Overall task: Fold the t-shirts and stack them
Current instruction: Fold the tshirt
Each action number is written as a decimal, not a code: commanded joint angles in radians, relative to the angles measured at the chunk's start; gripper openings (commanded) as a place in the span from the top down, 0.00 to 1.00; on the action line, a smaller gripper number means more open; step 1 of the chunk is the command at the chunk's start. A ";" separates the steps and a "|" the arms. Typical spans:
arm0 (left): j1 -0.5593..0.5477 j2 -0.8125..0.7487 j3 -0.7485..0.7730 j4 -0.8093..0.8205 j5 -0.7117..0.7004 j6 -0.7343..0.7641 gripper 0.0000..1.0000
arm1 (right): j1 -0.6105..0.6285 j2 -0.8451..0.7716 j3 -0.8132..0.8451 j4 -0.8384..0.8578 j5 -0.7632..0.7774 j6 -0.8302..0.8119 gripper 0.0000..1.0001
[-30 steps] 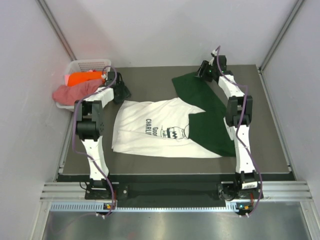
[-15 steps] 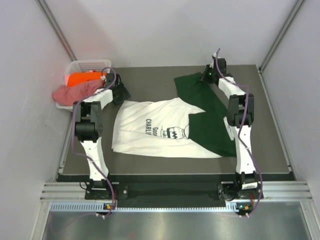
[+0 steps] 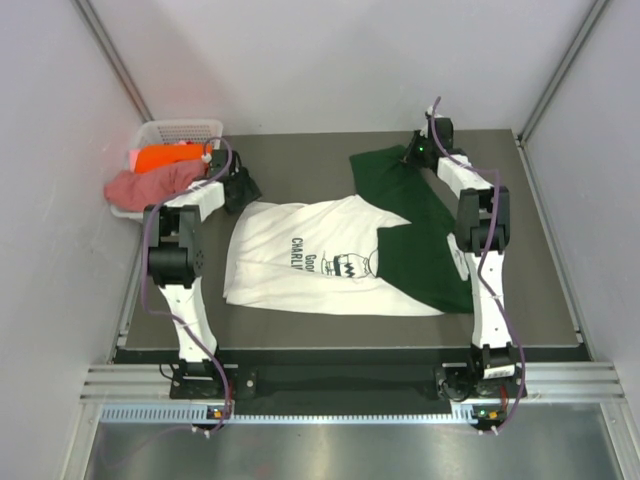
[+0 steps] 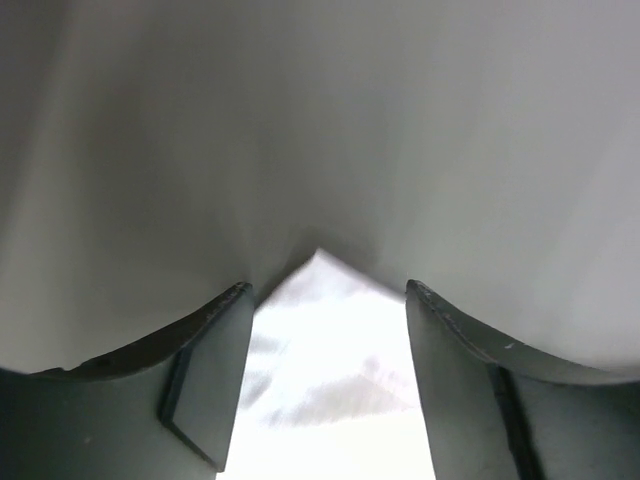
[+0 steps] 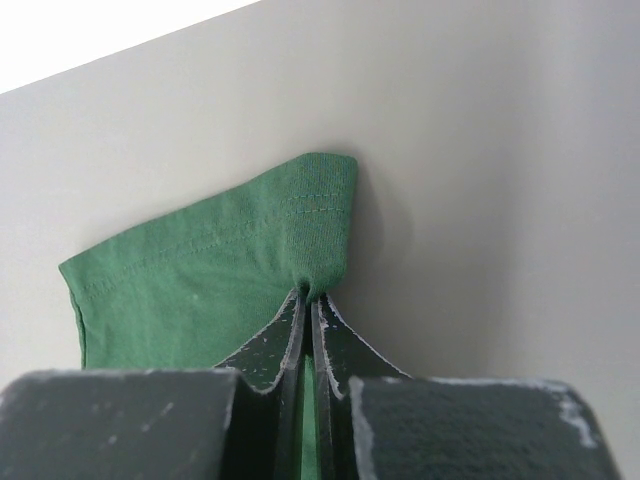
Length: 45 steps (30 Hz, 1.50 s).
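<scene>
Right gripper (image 5: 310, 296) pressed together, pinching the hem of the green sleeve (image 5: 220, 270) at the far right corner of the white t-shirt (image 3: 300, 262). Left gripper (image 4: 325, 300) spread over the shirt's far left corner, holding nothing. Shirt lies flat on the surface (image 3: 300, 165). Left of it, the orange t-shirt (image 3: 165, 157) and pink t-shirt (image 3: 145, 185) sit in the basket (image 3: 185, 127).

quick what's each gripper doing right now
left gripper: open, fingers apart over the white t-shirt corner
right gripper: closed, holding the green sleeve by its hem
</scene>
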 commanded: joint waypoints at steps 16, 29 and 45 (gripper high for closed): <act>-0.038 -0.004 -0.004 -0.183 -0.161 0.083 0.84 | -0.001 -0.096 -0.077 0.025 0.037 -0.032 1.00; 0.025 -0.084 -0.039 -0.125 -0.275 0.019 1.00 | -0.027 -0.244 -0.247 0.120 0.139 -0.005 1.00; 0.025 -0.030 0.042 -0.050 -0.244 -0.009 1.00 | -0.074 -0.300 -0.192 0.111 0.123 0.017 1.00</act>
